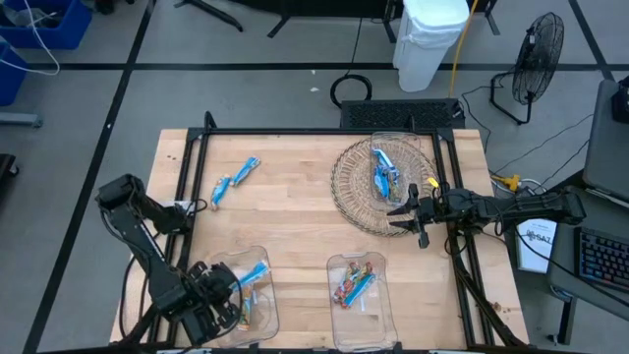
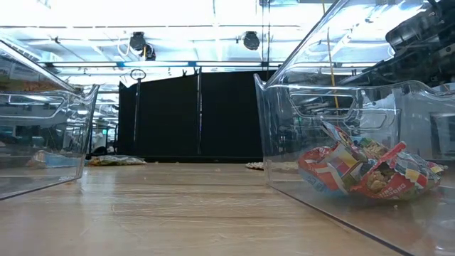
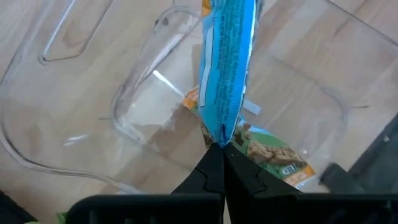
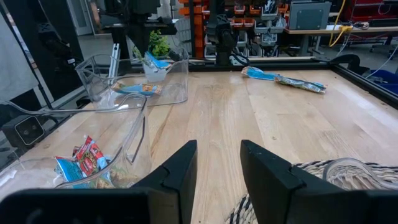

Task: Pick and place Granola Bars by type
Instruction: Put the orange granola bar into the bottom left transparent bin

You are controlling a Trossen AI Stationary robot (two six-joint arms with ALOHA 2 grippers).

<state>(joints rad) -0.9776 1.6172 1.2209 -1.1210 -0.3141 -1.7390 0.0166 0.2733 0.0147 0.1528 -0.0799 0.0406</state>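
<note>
My left gripper [image 1: 234,291] is over the left clear bin [image 1: 263,258] at the table's near edge, shut on a blue granola bar [image 3: 225,68]. A bar with a green and orange wrapper [image 3: 272,152] lies on that bin's floor. The right clear bin [image 1: 339,264] holds multicoloured bars [image 2: 362,171]. Two blue bars [image 1: 236,178] lie flat on the wood at the far left. More blue bars [image 1: 383,175] lie in the wicker basket [image 1: 349,187]. My right gripper [image 4: 217,163] stands open and level beside the basket's right side, with nothing between its fingers. My left gripper pinches one end of the blue bar [image 3: 219,132] between its two fingertips [image 3: 208,168]. The fingers come from above, pointing steeply down, across the bar. The bar sticks out sideways from them over the left clear bin. Whether its free end touches the bin, I cannot tell.
A black frame [image 1: 295,131] runs around the tabletop. Bare wood [image 1: 295,216] lies between the bins, the loose bars and the basket. A small clear container [image 1: 403,147] sits in the basket's far part.
</note>
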